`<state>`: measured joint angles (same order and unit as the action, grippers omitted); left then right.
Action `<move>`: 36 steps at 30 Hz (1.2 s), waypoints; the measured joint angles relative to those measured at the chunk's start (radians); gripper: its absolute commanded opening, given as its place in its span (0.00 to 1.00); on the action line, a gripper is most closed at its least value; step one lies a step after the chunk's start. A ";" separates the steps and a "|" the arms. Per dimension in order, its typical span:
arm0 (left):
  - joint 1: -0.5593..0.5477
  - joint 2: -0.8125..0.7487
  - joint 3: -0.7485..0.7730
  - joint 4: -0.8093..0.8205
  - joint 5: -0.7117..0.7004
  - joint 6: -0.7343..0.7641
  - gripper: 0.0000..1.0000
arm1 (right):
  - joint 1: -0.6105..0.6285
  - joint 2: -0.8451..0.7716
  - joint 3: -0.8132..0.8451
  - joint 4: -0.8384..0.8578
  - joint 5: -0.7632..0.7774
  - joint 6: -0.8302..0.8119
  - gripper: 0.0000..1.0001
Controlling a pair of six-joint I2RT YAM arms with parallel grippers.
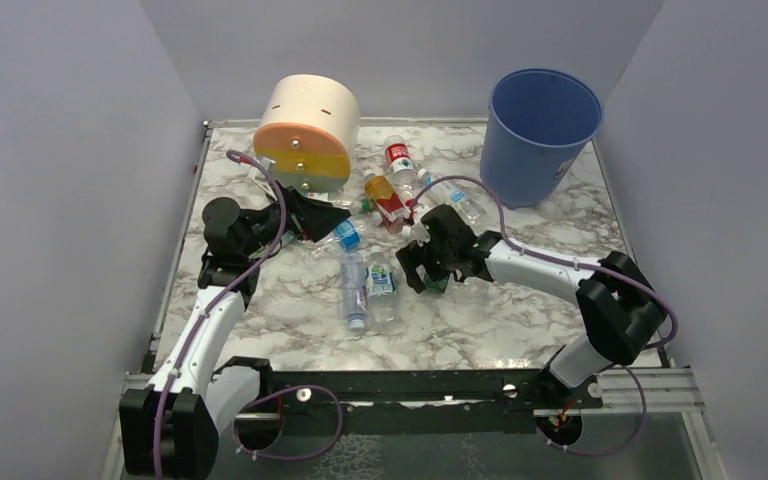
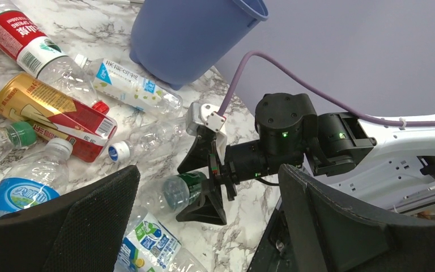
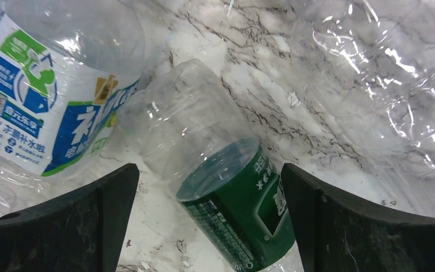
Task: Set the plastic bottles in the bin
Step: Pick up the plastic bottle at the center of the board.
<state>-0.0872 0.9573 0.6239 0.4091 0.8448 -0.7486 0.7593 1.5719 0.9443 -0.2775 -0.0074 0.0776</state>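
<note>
Several plastic bottles lie in the middle of the marble table. My right gripper point(image 1: 427, 282) point(image 3: 207, 175) stands open astride a clear bottle with a green label point(image 3: 235, 207) point(image 2: 184, 190); the label lies nearer its right finger. My left gripper point(image 1: 332, 228) point(image 2: 207, 170) is open and empty, hovering by a blue-labelled bottle point(image 1: 346, 235) point(image 2: 20, 192). A red-labelled bottle point(image 1: 398, 157), an orange-tinted one point(image 1: 387, 198) and a white-labelled one point(image 1: 455, 198) lie toward the blue bin point(image 1: 545, 130), which stands upright at the back right. Two more bottles point(image 1: 355, 290) lie side by side at the centre.
A cream, orange and yellow cylinder point(image 1: 307, 135) lies on its side at the back left, just behind the left arm. Grey walls close in the table on three sides. A metal rail point(image 1: 410, 385) carrying the arm bases runs along the near edge.
</note>
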 measured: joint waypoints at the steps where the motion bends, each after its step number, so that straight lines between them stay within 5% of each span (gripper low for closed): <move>1: 0.000 0.007 0.006 0.000 0.003 0.002 0.99 | 0.000 0.001 -0.007 -0.001 -0.002 0.001 1.00; 12: 0.000 0.027 0.010 -0.011 0.005 0.005 0.99 | 0.000 0.008 -0.065 0.016 -0.029 0.053 0.96; 27: -0.007 0.027 0.042 -0.016 0.000 0.005 0.99 | 0.000 0.003 -0.086 0.015 -0.030 0.113 0.59; 36: -0.021 0.027 0.042 -0.015 -0.001 0.007 0.99 | 0.001 -0.023 -0.084 -0.021 -0.028 0.108 0.49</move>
<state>-0.1085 0.9848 0.6655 0.3939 0.8436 -0.7414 0.7601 1.5494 0.8604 -0.2981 -0.0357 0.1856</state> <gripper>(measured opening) 0.991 0.648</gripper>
